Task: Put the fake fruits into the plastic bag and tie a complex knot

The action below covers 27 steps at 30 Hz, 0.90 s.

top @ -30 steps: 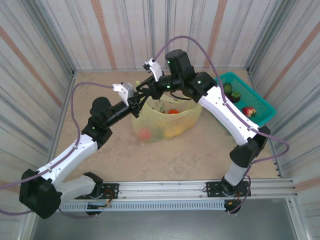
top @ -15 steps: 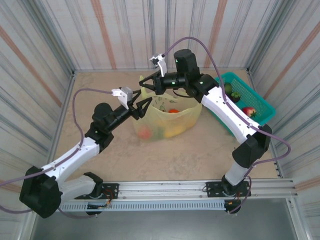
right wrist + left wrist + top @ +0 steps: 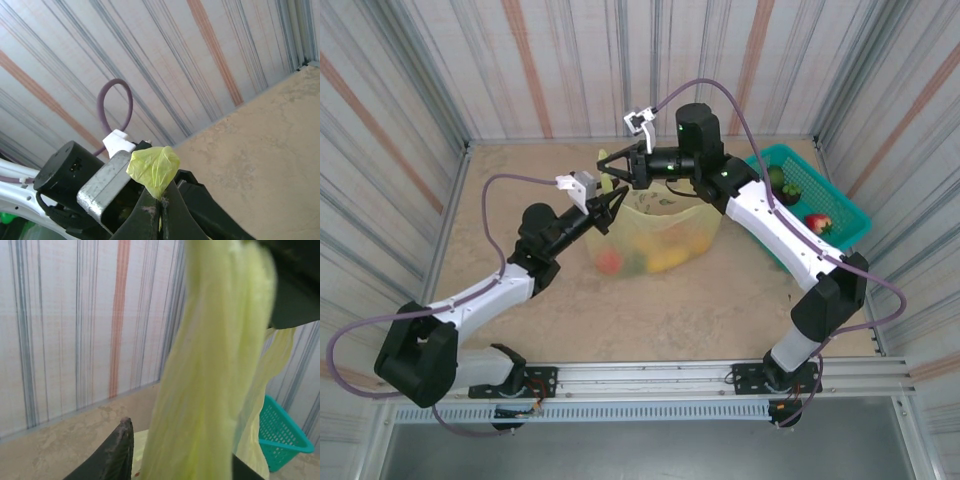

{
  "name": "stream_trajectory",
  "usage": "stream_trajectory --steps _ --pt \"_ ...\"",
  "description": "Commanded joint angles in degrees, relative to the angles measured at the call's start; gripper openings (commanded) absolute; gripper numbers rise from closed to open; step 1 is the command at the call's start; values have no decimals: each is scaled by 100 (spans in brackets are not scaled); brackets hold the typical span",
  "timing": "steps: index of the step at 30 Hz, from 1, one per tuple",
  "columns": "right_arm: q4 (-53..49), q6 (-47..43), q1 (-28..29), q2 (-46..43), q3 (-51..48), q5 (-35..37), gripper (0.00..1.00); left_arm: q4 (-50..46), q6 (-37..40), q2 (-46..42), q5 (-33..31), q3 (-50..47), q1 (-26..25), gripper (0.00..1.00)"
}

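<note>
While my right jaws are clenched on a scrap of the bag (image 3: 154, 170), the pale green film bunches just above their tips, held high over the surface (image 3: 510, 200). My left jaws sit just below and beside them, at the bag's left rim. A twisted handle (image 3: 210, 390) hangs down between them, but I cannot tell whether they grasp it or stand released. The bag stands mid-surface, mouth up, its body slumped and wrinkled. Through its thin wall I see fruits lying at the bottom: an orange-red one (image 3: 610, 263) at the left, a yellow one (image 3: 666, 261) near the middle, and a bit of green between them. To the right, partly behind my right arm, a teal basket (image 3: 842, 207) holds a strawberry (image 3: 817, 222) and a dark green fruit (image 3: 775, 177) nearer its far end.
</note>
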Motion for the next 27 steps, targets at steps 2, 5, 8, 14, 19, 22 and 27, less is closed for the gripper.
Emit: stream_trajectory --steps 2,5,8,14,19,22,27 --pt "391 382 -59 -255 -130 -176 1 498 83 35 52 -82 -95 27" --pt "456 456 -62 -269 -218 -218 1 575 95 113 128 -24 -130 21" --pt "465 459 -81 -304 -268 -187 1 547 121 171 187 27 -154 11" --pt "497 386 -351 -609 -543 146 1 293 145 -37 77 -139 -163 1" --pt "557 385 -562 -855 -835 376 0 137 158 -147 74 -213 -158 0" --pt "636 393 -615 -963 -1005 494 0 80 143 -146 152 -184 -161 0" --pt "680 473 -646 -994 -1058 510 0 -136 202 -117 331 -37 -193 1"
